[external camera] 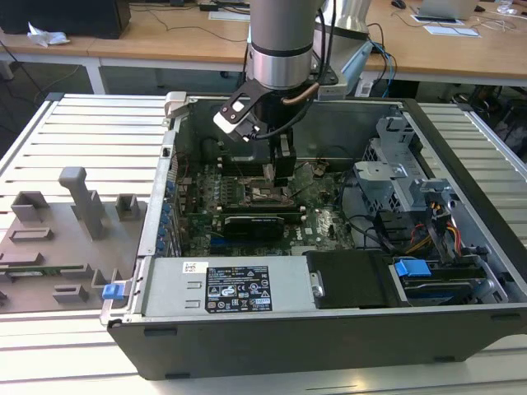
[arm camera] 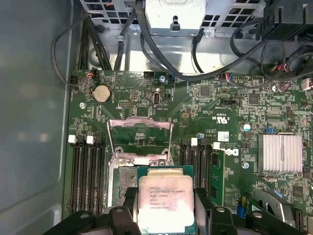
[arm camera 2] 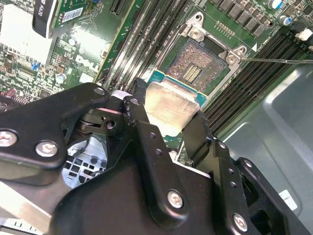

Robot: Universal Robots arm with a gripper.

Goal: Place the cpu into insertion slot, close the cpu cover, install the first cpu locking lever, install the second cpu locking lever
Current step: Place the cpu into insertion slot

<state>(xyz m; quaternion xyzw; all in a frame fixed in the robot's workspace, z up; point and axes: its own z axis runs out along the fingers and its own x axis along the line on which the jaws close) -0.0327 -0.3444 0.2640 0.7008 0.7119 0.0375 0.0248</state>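
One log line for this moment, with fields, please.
gripper: shut on cpu | insertion slot: empty, cpu not seated | cpu cover: open

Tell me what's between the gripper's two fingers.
The cpu, held by the gripper near the insertion slot, as both wrist views show.

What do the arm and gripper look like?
The arm is a silver-grey cylinder with a dark band, a brownish cable looping at its wrist. The gripper is matte black: flat jointed linkage plates held by silver screws.
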